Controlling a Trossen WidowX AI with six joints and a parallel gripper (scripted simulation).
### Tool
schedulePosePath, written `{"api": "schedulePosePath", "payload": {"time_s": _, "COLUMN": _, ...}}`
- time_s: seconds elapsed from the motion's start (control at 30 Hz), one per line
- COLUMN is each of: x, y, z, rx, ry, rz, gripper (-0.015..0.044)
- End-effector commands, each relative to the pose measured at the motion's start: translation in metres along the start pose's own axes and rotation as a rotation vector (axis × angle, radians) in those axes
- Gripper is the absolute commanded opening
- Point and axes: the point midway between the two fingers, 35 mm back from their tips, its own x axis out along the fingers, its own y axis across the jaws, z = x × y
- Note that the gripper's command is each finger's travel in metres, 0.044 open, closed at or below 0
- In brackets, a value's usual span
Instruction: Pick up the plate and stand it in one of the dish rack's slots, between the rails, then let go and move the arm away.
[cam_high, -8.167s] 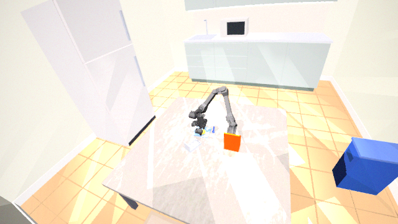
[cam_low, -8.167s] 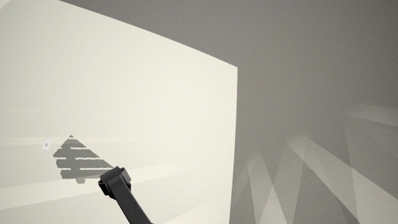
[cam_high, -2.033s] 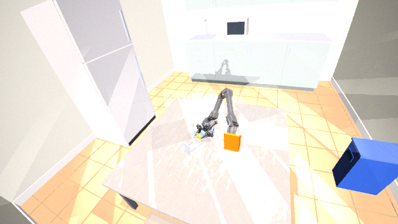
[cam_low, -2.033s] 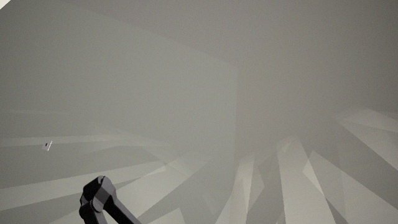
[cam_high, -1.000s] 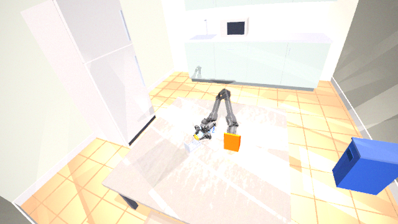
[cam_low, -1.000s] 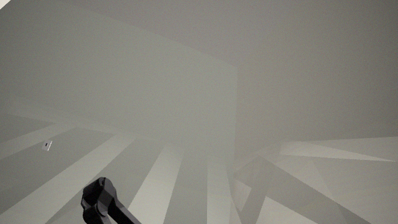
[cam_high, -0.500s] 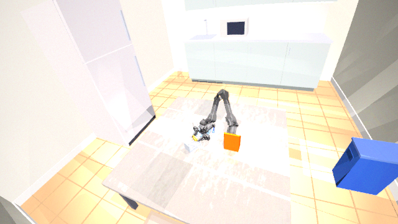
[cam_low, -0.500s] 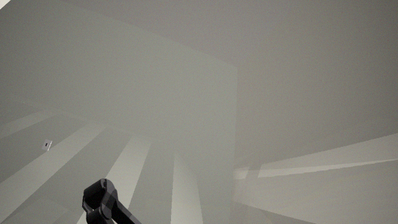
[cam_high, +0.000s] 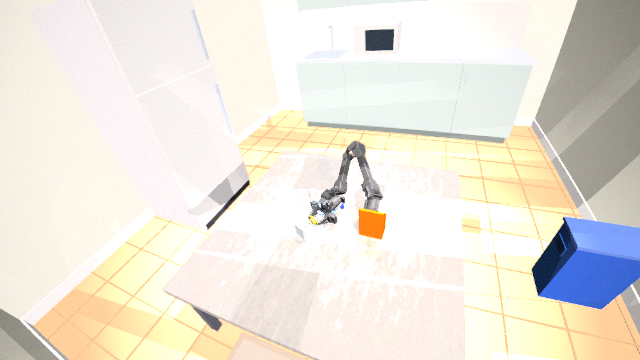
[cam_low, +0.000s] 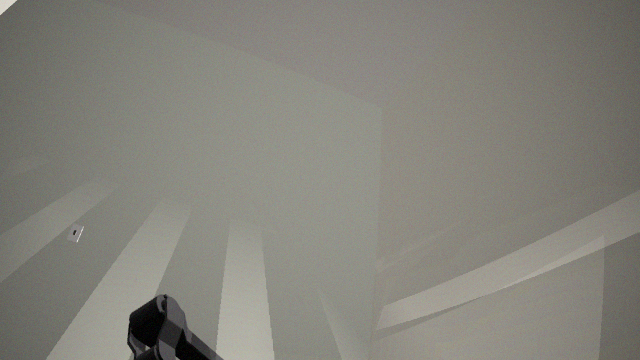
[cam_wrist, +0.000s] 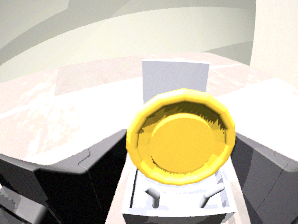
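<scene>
In the wrist view the yellow plate (cam_high: 313, 220) (cam_wrist: 182, 142) sat just right of the middle of the frame, its round face turned to the camera. The pincer (cam_high: 324, 219) (cam_wrist: 180, 136) was closed on it from both sides: the dark fingers met the rim at the left and right edges, standing wide apart because the plate filled the gap. Behind and below it in that view lay the pale dish rack (cam_high: 302, 231) (cam_wrist: 179, 212), with two short stubs showing near its lower wall and a tall panel rising above the plate's upper rim. Whether the plate's lower edge had met a slot could not be told.

In the top view, plate and rack showed small, just left of the frame's middle, on the tabletop (cam_high: 280, 290) (cam_wrist: 30, 120), with the orange block (cam_high: 372, 224) to their right. The exterior view caught only part of the arm (cam_high: 369, 175) (cam_low: 170, 325) at lower left.

The plate looked light and stiff, probably smooth enough to pivot between two narrow contacts. A hold across its widest part, at opposite points of the rim, seemed sound, leaving the bottom edge free to enter the rack. Lowering called for a steady, upright plate; a rail struck off-centre could have swung it in the grip.
</scene>
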Motion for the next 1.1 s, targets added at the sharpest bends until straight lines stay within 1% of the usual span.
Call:
{"api": "schedulePosePath", "payload": {"time_s": 0.0, "x": 0.0, "y": 0.0, "z": 0.0, "rx": 0.003, "ry": 0.0, "rz": 0.001, "gripper": 0.0}}
{"api": "schedulePosePath", "payload": {"time_s": 0.03, "x": 0.0, "y": 0.0, "z": 0.0, "rx": 0.003, "ry": 0.0, "rz": 0.001, "gripper": 0.0}}
{"api": "schedulePosePath", "payload": {"time_s": 0.53, "x": 0.0, "y": 0.0, "z": 0.0, "rx": 0.0, "ry": 0.0, "rz": 0.0, "gripper": 0.0394}}
{"api": "schedulePosePath", "payload": {"time_s": 0.8, "x": 0.0, "y": 0.0, "z": 0.002, "rx": 0.0, "ry": 0.0, "rz": 0.001, "gripper": 0.04}}
{"api": "schedulePosePath", "payload": {"time_s": 0.87, "x": -0.002, "y": -0.004, "z": 0.017, "rx": -0.002, "ry": 0.003, "rz": 0.003, "gripper": 0.04}}
{"api": "schedulePosePath", "payload": {"time_s": 1.07, "x": -0.013, "y": -0.007, "z": 0.09, "rx": -0.005, "ry": -0.002, "rz": 0.002, "gripper": 0.04}}
